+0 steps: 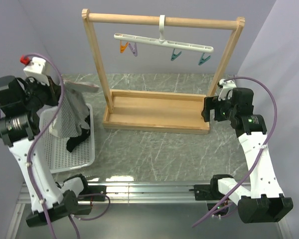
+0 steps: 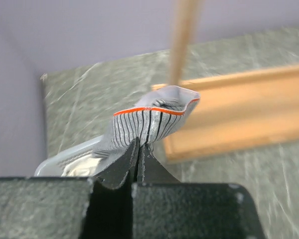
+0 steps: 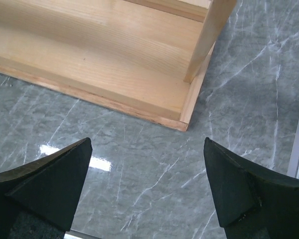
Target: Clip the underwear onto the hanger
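The underwear (image 2: 149,119) is pinched in the closed left tool (image 2: 139,149) beside the wooden frame (image 1: 100,69) for clipping; the right tool (image 3: 147,142) is held open, empty.

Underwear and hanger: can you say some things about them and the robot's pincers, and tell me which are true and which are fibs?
1. The left pincer is shut on the striped underwear. True.
2. The right pincer is holding the hanger. False: it is open and empty, over the table near the wooden frame.
3. The hanger hangs from the wooden frame's top bar. True.
4. The underwear is clipped to the hanger. False: the clips hold nothing, and the underwear hangs from the left pincer above a white tray.
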You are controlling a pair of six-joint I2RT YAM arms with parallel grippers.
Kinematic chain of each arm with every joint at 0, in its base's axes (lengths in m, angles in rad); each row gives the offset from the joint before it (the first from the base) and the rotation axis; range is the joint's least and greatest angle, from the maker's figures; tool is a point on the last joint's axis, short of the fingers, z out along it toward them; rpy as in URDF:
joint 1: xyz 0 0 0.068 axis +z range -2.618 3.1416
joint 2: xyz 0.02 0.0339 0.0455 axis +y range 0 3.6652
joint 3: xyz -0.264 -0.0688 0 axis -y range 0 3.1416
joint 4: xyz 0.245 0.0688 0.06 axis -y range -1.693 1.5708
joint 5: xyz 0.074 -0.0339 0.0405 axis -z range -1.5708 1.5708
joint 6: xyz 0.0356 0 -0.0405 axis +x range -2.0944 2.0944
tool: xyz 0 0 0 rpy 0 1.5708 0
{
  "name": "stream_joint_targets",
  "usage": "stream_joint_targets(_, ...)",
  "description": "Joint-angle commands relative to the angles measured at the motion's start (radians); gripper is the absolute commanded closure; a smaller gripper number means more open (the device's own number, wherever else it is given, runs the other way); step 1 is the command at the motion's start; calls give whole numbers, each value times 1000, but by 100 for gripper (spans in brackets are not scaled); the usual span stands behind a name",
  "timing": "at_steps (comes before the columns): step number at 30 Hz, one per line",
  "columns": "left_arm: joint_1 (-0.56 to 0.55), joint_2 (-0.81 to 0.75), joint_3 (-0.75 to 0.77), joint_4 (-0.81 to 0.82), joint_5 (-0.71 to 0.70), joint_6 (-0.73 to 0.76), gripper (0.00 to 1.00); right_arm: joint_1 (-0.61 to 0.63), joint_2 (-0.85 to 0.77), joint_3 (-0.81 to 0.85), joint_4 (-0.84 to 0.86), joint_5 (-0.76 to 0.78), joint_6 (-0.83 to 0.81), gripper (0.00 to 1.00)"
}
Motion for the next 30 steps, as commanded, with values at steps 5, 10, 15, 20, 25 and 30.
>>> stream_joint_targets(5,-134,-44,-39,-191,310,202,100,-5,16,63,-59,-73,-38,0)
stream_joint_targets(10,-384,-90,-244,-104,272,110,100,-6,17,81,-93,-124,-61,0)
stream_joint_targets(15,-625,-170,-505,129,399,82,100,-6,0,70,-93,-156,-71,0)
stream_joint_targets(20,-906,-98,-545,283,364,88,100,-5,-4,66,-84,-170,-61,0)
stream_joint_targets(25,-1119,154,-452,215,206,234,100,-5,2,66,-84,-156,-48,0)
stream_joint_targets(30,-1141,391,-352,177,227,378,100,-6,9,67,-82,-141,-38,0)
